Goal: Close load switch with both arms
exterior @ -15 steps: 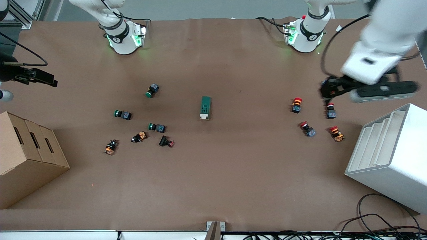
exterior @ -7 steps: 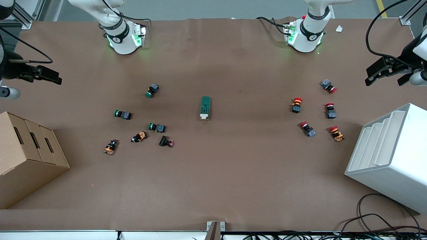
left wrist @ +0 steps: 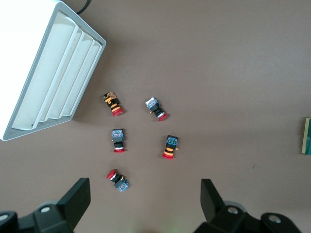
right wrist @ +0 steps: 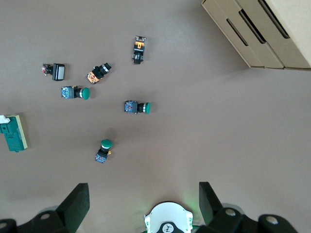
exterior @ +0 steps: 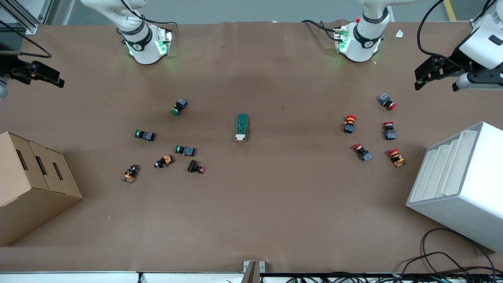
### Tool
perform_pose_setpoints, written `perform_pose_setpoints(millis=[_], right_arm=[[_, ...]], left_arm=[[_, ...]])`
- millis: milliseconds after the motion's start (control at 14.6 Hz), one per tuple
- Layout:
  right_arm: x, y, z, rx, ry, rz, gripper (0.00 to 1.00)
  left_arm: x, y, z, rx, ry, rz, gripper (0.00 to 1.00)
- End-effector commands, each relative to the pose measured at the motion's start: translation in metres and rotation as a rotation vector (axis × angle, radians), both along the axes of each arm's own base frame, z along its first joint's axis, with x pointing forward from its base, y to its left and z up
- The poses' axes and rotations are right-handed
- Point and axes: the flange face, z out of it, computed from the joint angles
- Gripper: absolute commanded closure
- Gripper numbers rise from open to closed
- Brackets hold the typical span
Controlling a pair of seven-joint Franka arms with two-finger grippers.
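Table (exterior: 251, 220) brown w/ load switch (exterior: 242, 127) mid, untouched.

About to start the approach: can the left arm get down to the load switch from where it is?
Probably yes. The left gripper hangs open over the table's edge; the load switch lies alone mid-table, and the red push buttons between sit low.

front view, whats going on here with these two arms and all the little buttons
Nothing is being handled yet. The load switch lies untouched mid-table, its white lever end nearer the front camera. The left gripper hangs open at its end of the table, above the red push buttons and the white rack. The right gripper hangs open at its end, near the cardboard box, with the green push buttons between it and the switch.
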Motion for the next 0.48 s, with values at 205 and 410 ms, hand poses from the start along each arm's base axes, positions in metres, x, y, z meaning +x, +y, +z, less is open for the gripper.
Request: perform_pose_setpoints(millis=[205, 410], right_arm=[[-0.0087, 0.0037, 0.0113, 0.02, -0.064, -0.001, 0.0], [-0.0087, 0.0087, 0.0112, 0.022, -0.063, 0.013, 0.0]], left_arm=[[-0.0049, 0.0075, 0.0048, 0.005, -0.006, -0.012, 0.0], [-0.0043, 0.0092, 0.0048, 0.005, -0.006, -0.008, 0.0]])
